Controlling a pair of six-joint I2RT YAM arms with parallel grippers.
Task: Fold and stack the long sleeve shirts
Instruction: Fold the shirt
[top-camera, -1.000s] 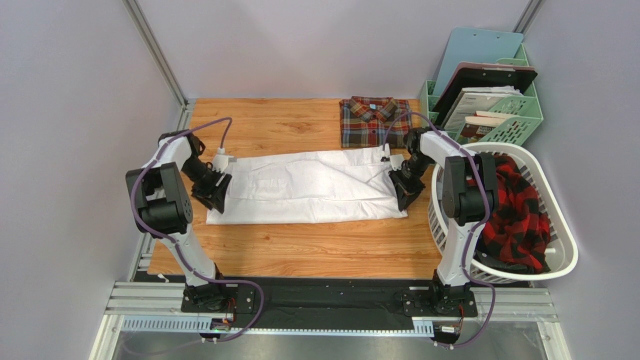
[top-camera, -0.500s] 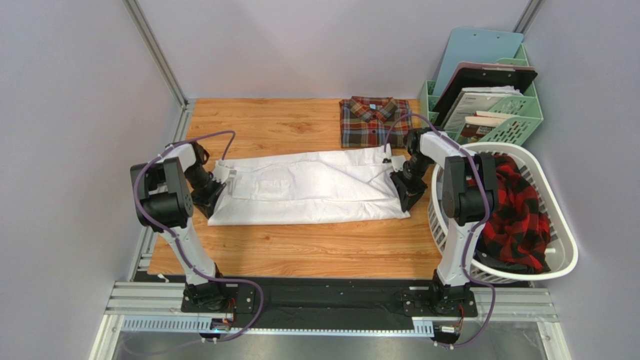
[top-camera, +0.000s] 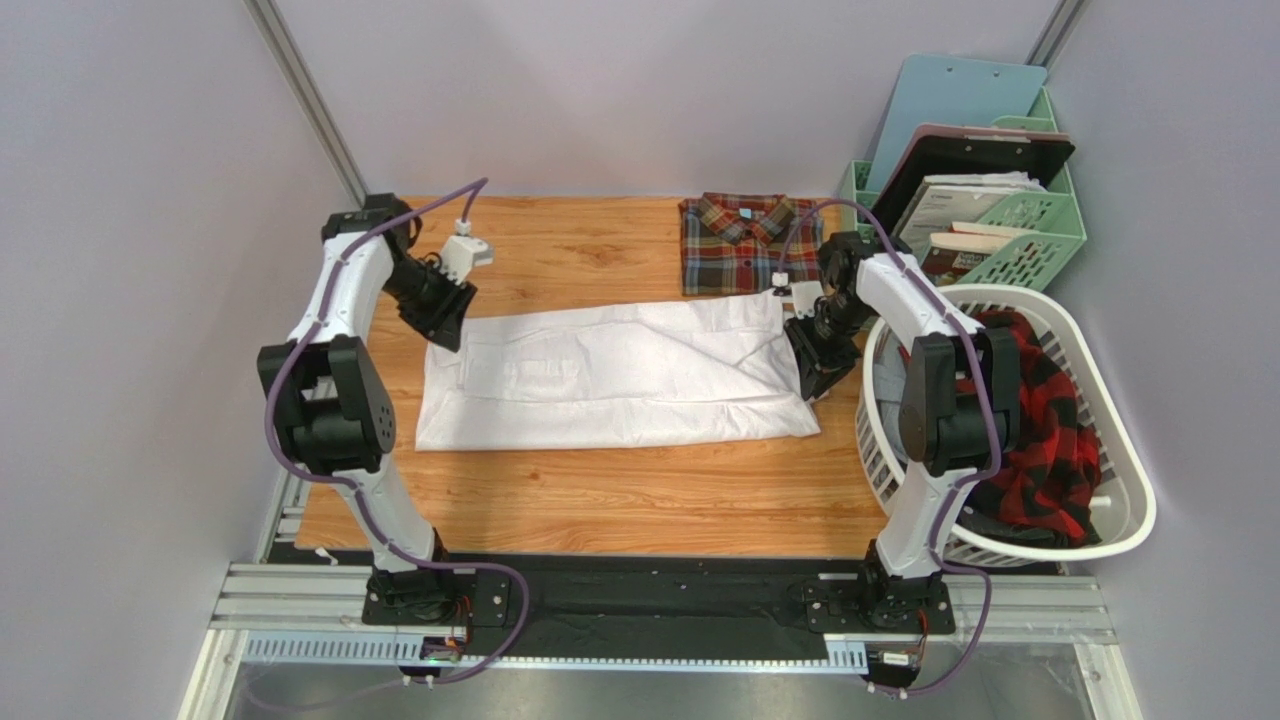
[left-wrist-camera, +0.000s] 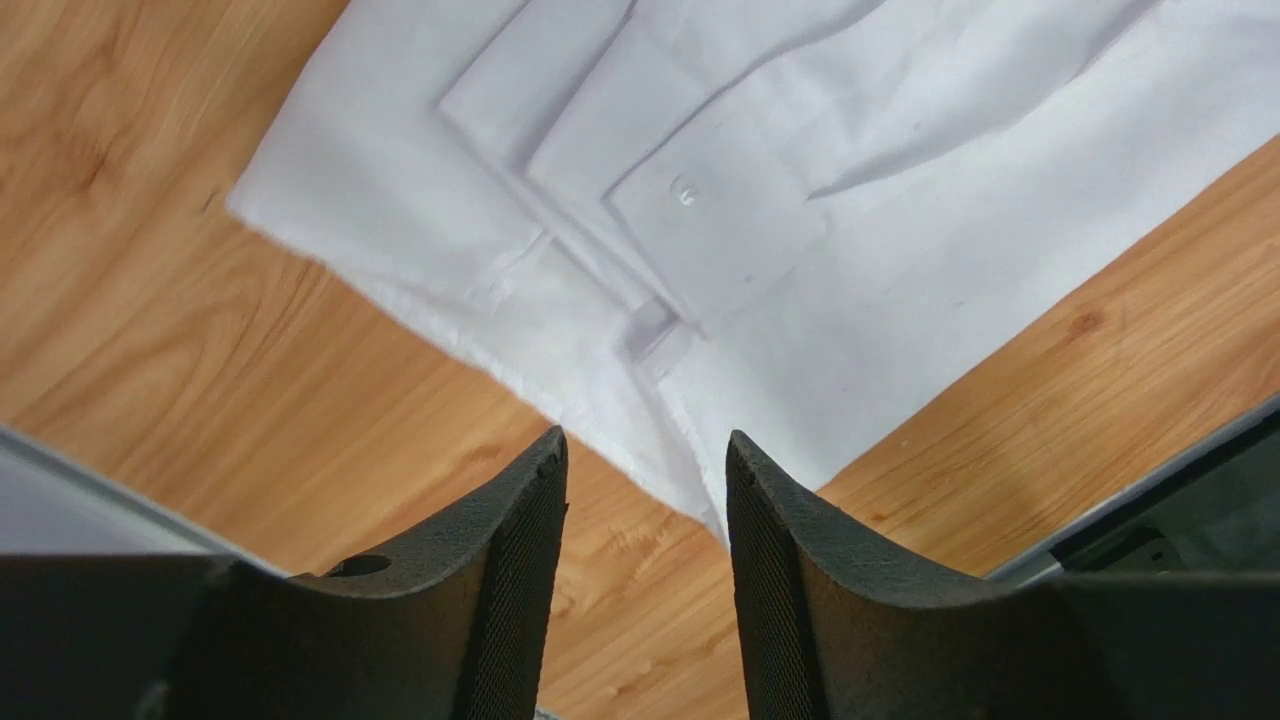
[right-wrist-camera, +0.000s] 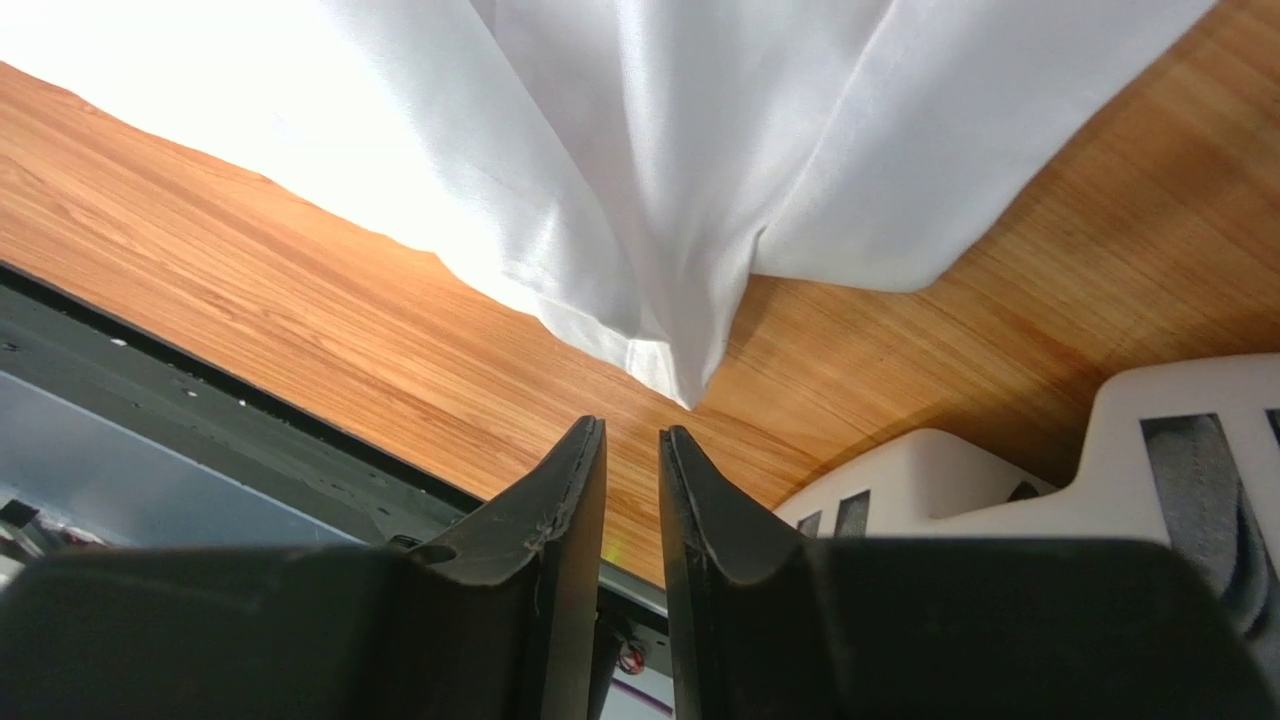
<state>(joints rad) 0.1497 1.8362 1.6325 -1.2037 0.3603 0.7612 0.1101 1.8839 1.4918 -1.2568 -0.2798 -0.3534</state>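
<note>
The left jaws have swung from the white shirt's (top-camera: 616, 375) near-left edge to its far-left corner, standing half apart and empty. The right jaws, shut before, now show a narrow empty gap at its right end. The shirt lies as a long, creased cloth band across the wood-grain desk (top-camera: 601, 503), the plaid shirt (top-camera: 741, 240) folded square behind it.

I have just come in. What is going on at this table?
Shirts are being folded here. The white shirt lies on the table, folded into a long strip. The left gripper hangs open over its far left corner, and the right gripper, slightly open, is at its right end; neither holds cloth. A plaid shirt lies folded at the far edge.
</note>
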